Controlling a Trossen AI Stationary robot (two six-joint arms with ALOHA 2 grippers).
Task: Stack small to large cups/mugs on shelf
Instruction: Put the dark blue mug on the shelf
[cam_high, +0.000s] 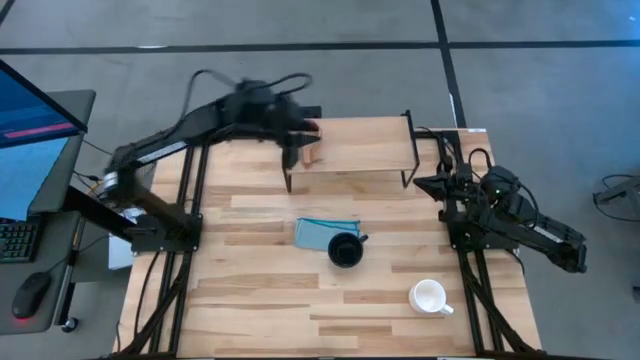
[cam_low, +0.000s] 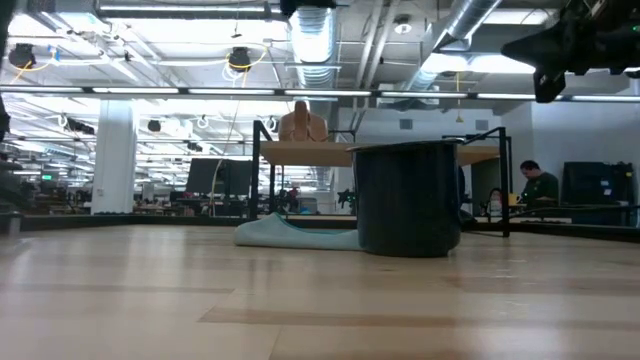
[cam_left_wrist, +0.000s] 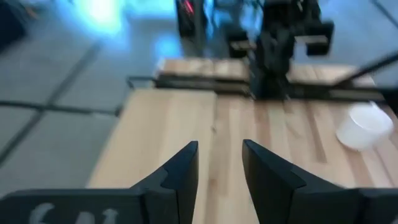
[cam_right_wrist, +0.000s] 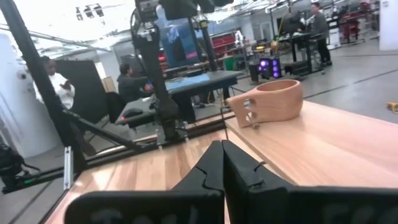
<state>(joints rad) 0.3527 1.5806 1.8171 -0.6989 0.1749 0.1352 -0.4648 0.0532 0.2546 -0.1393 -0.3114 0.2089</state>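
The small tan wooden cup (cam_high: 312, 152) stands upright on its base at the left end of the shelf (cam_high: 365, 150), also seen in the low view (cam_low: 303, 124) and the right wrist view (cam_right_wrist: 270, 102). My left gripper (cam_high: 292, 148) hovers above the cup, open and empty (cam_left_wrist: 221, 165). The dark navy mug (cam_high: 345, 249) (cam_low: 408, 200) stands mid-table, beside the blue cloth. The white mug (cam_high: 430, 297) (cam_left_wrist: 364, 127) stands near the table's near right corner. My right gripper (cam_high: 432, 185) (cam_right_wrist: 222, 163) waits shut, right of the shelf.
A folded blue cloth (cam_high: 322, 232) (cam_low: 290, 235) lies flat against the navy mug's left side. The shelf's thin black legs (cam_high: 408, 150) stand at the table's far edge. Bare tabletop (cam_high: 250, 290) stretches along the near left. People sit at desks beyond the table.
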